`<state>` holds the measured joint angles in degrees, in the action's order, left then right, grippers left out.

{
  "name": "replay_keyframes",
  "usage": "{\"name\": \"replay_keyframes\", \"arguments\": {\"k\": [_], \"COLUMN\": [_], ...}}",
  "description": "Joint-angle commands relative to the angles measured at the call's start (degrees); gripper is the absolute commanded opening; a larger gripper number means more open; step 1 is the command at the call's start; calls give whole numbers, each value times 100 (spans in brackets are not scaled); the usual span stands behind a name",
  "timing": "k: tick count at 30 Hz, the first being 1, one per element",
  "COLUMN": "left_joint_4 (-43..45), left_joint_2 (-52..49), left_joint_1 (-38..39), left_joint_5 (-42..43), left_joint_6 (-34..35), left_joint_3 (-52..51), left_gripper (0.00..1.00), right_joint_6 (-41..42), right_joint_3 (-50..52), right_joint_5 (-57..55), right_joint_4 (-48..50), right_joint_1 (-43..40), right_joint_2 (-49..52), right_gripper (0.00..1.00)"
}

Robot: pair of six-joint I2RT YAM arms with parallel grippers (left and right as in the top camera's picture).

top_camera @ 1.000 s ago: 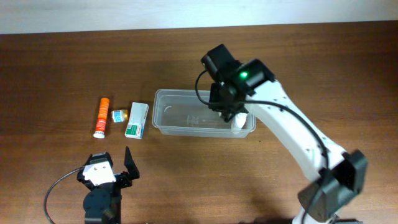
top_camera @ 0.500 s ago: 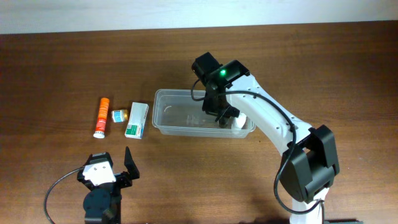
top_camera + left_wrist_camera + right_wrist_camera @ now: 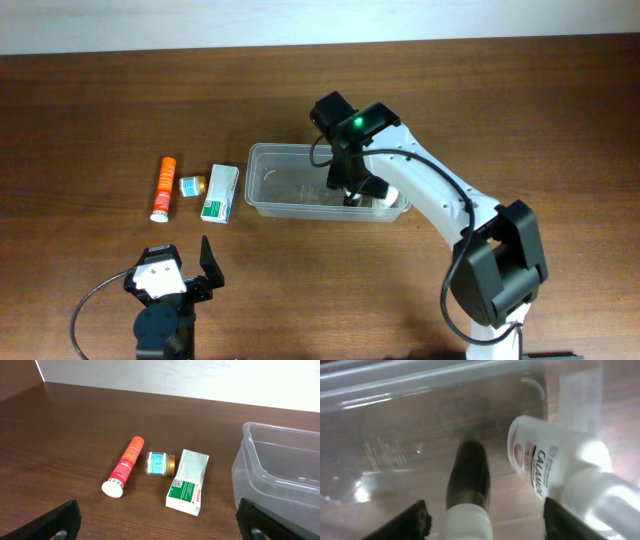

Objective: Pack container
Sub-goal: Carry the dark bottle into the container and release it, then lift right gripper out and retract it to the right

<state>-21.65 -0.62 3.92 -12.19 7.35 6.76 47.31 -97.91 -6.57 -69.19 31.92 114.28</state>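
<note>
The right gripper (image 3: 484, 512), jaws apart, hangs inside the container (image 3: 250, 178), with a dark bottle (image 3: 467, 472) standing upright between them.

Dark brown wooden table (image 3: 100, 100): matt, fine grain. Clear rectangular plastic container (image 3: 290, 148): smooth, glossy, glare streaks on walls. White plastic lotion bottle (image 3: 545, 465): glossy, printed. Orange plastic tube (image 3: 125, 465): slight sheen. Green-and-white paper carton (image 3: 187, 482): matt. Small jar (image 3: 160, 463): paper label, shiny gold-coloured lid.
</note>
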Motion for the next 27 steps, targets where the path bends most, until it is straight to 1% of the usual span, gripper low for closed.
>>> {"name": "replay_keyframes", "arguments": {"k": [1, 7, 8, 10, 12, 13, 14, 16, 17, 22, 24, 27], "left_joint_4": [13, 13, 13, 13, 13, 13, 15, 13, 13, 13, 175, 275], "left_joint_2": [28, 28, 28, 28, 28, 28, 28, 28, 28, 28, 28, 28], "left_joint_1": [-39, -39, -39, -39, -39, -39, -39, -39, -39, -39, -39, -35], "left_joint_5": [42, 42, 42, 42, 42, 42, 42, 42, 42, 42, 44, 48], "left_joint_6": [-11, -11, -11, -11, -11, -11, -11, -11, -11, -11, -9, -9], "left_joint_3": [-26, -26, -26, -26, -26, -26, -26, -26, -26, -26, -26, -26], "left_gripper": [100, 100, 100, 100, 100, 100, 100, 100, 100, 100, 100, 100], "right_joint_6": [-518, -984, -1071, -1064, -1062, -1045, -1045, -1045, -1047, -1047, -1047, -1047], "right_joint_3": [-264, -380, -380, -380, -380, -380, -378, -378, -378, -378, -378, -378], "right_joint_5": [-317, -330, -387, -479, -459, -442, -382, -199, -11, 570, 660, 658], "right_joint_4": [9, 4, -24, -205, -409, -522, -623, -719, -769, -868, -881, -1060], "right_joint_1": [-11, -13, -37, -258, -664, -994, -1414, -1971, -2411, -3842, -4245, -4489], "right_joint_2": [-684, -1497, -1650, -1998, -2240, -2363, -2470, -2535, -2544, -2487, -2487, -2485], "right_gripper": [70, 71, 73, 79, 81, 84, 89, 100, 99, 99, 99, 99]}}
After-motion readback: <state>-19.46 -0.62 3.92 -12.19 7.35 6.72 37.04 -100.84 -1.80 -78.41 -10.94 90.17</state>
